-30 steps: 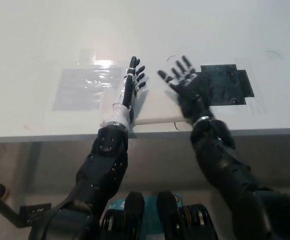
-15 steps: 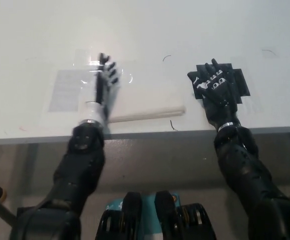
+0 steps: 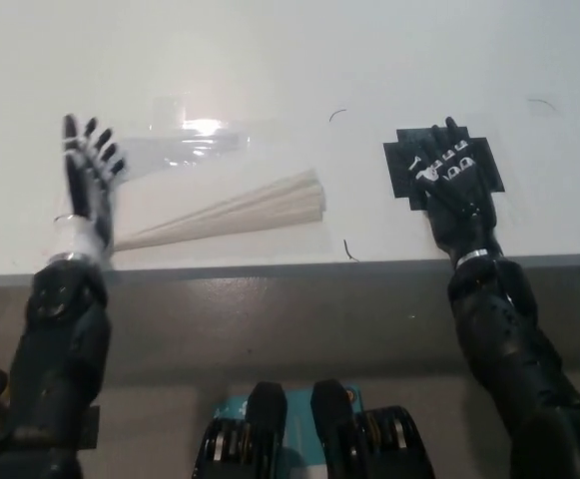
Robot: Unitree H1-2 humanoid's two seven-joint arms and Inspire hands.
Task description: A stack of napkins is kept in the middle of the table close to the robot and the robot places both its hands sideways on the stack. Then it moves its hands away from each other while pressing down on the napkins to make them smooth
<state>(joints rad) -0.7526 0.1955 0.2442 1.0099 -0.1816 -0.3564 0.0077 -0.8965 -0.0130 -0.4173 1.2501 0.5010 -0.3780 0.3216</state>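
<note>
We find both hands open above the surface [image 3: 270,60]: left hand [image 3: 88,175] beside the fanned napkins [image 3: 240,208], right hand [image 3: 451,180] well apart.

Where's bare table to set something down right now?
Free: the strip between the napkins and the right hand, and the whole far table beyond both hands. Crowded: the near left, where the left hand stands beside the napkins and a shiny clear sheet. The black patch sits under the right hand.

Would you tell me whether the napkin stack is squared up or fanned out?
Fanned out: the napkin stack splays into stepped layers at its right end, narrowing toward the left hand.
</note>
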